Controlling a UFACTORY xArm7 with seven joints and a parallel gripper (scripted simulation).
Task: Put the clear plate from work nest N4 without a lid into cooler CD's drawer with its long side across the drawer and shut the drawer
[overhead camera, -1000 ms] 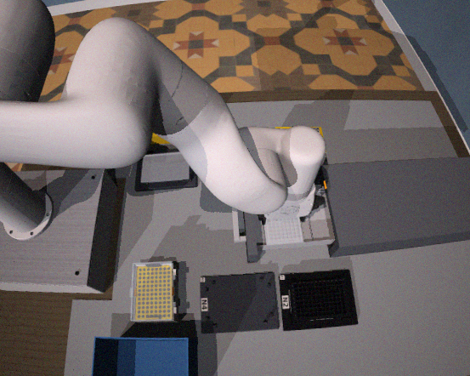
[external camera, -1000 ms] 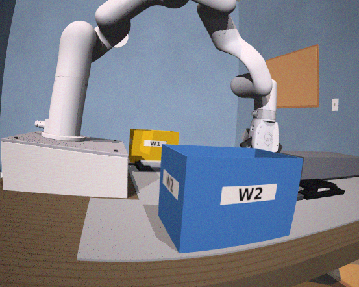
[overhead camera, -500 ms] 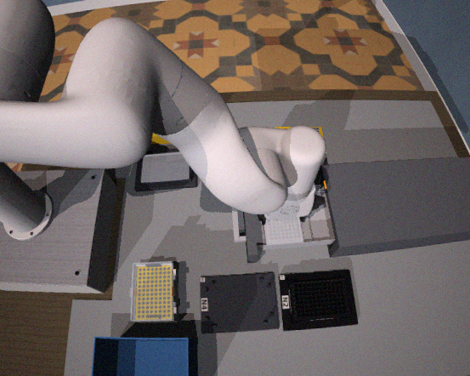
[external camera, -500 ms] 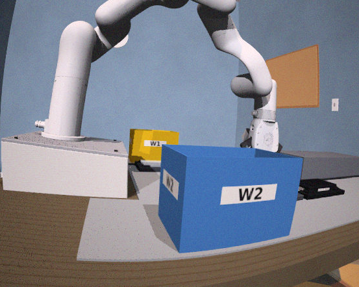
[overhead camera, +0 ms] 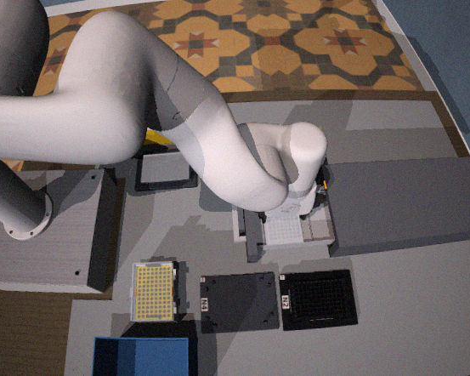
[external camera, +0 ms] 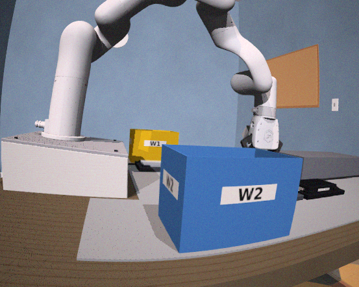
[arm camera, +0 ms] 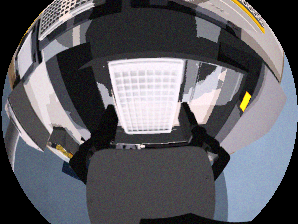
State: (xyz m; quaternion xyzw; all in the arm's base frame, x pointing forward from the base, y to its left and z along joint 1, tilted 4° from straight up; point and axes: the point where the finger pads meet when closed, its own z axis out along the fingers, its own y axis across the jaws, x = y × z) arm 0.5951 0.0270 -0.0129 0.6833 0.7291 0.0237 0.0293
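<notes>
The clear plate (overhead camera: 283, 228) lies right way up in the open drawer of the cooler CD (overhead camera: 405, 204), in the place nearer the bar handle (overhead camera: 253, 233). The arm's wrist hides the plate's far part in the top view. In the wrist view the plate (arm camera: 147, 96) shows as a white grid straight below. My gripper (arm camera: 147, 111) is open, with one finger on each side of the plate's near end and not gripping it. In the exterior view the gripper body (external camera: 263, 136) stands behind the blue bin, which hides its fingertips. The nest N4 (overhead camera: 239, 302) is empty. CD's amber lamp (overhead camera: 325, 184) is lit.
The nest N2 (overhead camera: 318, 299) holds a black plate. The tip box (overhead camera: 152, 291) with yellow tips stands left of N4. The blue bin W2 (overhead camera: 142, 356) is at the front, and the yellow bin W1 (external camera: 153, 144) is behind. A dark frame (overhead camera: 165, 170) lies near the arm's base block (overhead camera: 44, 230).
</notes>
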